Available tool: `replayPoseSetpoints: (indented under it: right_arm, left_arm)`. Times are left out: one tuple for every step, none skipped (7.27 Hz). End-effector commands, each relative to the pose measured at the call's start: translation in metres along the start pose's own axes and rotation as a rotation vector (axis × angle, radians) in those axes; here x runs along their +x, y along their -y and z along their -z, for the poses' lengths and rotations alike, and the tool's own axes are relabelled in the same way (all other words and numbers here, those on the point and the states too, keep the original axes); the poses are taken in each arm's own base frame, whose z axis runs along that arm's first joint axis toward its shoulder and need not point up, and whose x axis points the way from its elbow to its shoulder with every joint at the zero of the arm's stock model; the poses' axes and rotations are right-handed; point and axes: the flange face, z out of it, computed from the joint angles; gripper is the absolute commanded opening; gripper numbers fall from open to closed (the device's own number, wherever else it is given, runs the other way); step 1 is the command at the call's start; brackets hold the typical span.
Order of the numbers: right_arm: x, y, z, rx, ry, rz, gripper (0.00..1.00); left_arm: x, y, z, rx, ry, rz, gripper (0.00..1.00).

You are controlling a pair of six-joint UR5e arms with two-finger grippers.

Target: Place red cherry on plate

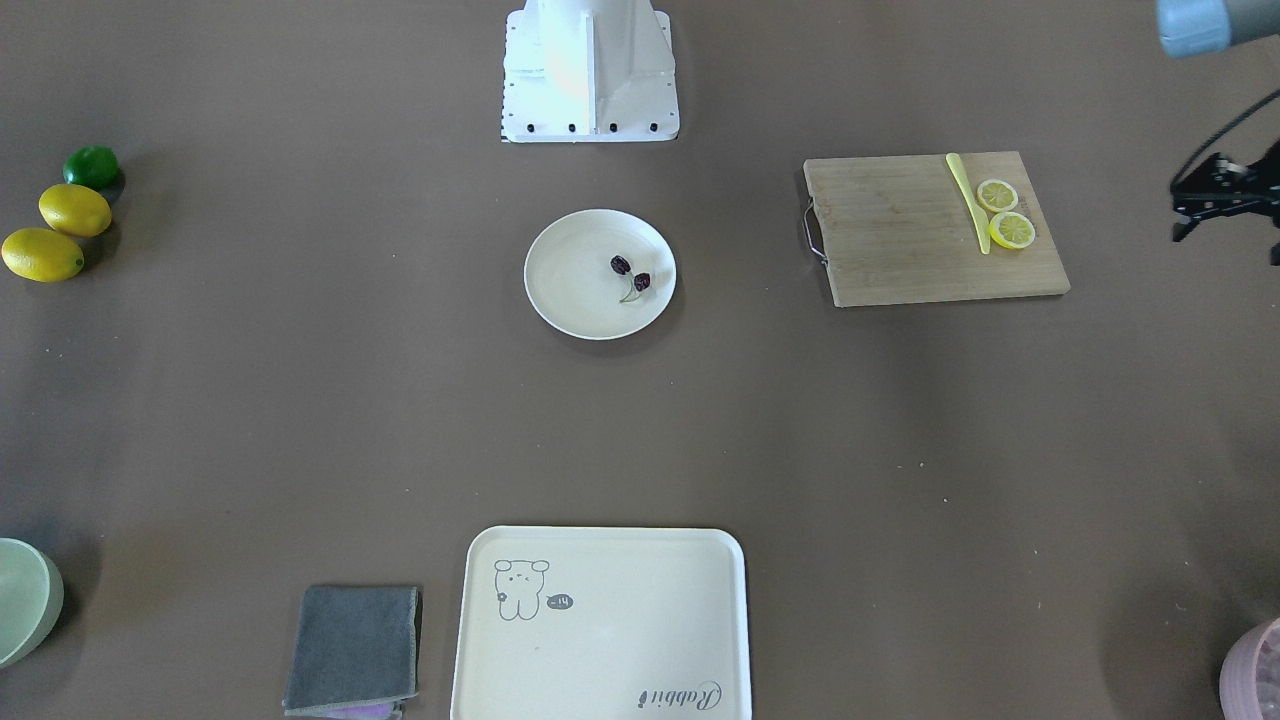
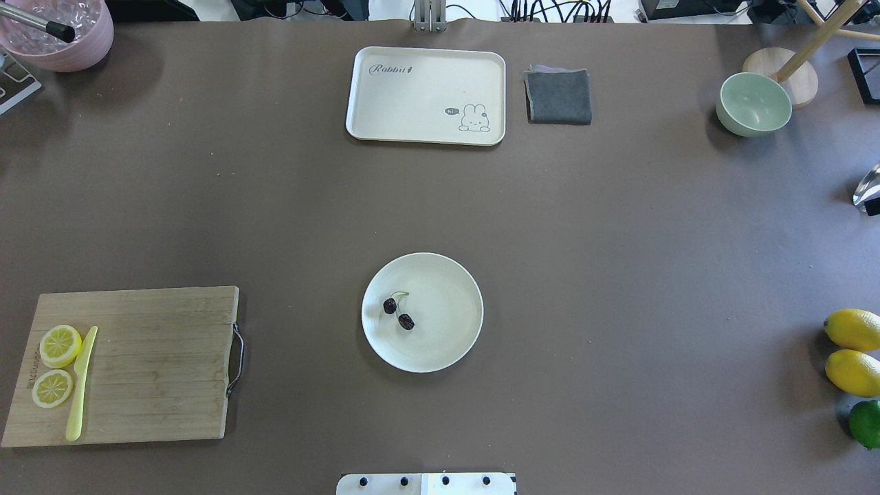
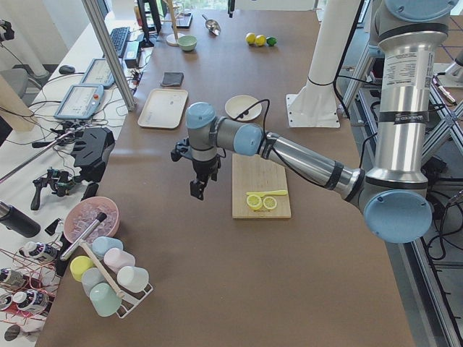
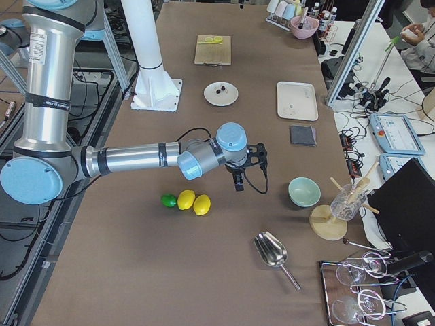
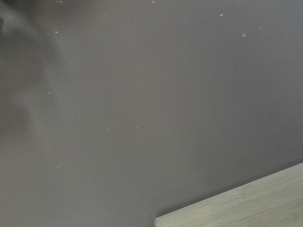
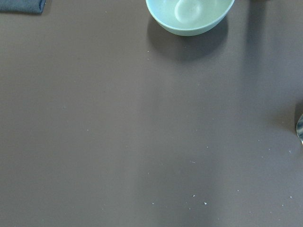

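The red cherry, a pair of dark maroon fruits on thin green stems, lies inside the round cream plate at the table's middle. The overhead view shows the red cherry on the left half of the plate. My left gripper hangs above bare table beyond the cutting board, far from the plate, fingers spread and holding nothing. In the exterior left view the left gripper points down. My right gripper shows only in the exterior right view, near the lemons; it is open.
A wooden cutting board carries two lemon slices and a yellow knife. Cream tray, grey cloth and green bowl sit at the far side. Two lemons and a lime lie at the right edge.
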Motion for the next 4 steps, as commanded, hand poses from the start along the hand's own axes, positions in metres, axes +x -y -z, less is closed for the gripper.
replayPoseSetpoints:
  right_arm:
    - [0.011,-0.009,0.004,0.004,-0.010,-0.007,1.00]
    - [0.019,-0.019,0.000,-0.008,-0.029,0.024,1.00]
    - [0.023,-0.020,0.004,0.001,-0.033,0.021,1.00]
    - [0.025,-0.017,0.005,0.008,-0.040,0.019,1.00]
  left_arm:
    - [-0.053,-0.048,0.000,0.018,-0.069,0.033,0.98]
    - [-0.053,-0.050,-0.003,0.019,-0.085,0.042,0.98]
    - [-0.052,-0.047,0.000,0.025,-0.085,0.033,0.98]
    - [-0.053,-0.048,-0.002,0.020,-0.085,0.039,0.98]
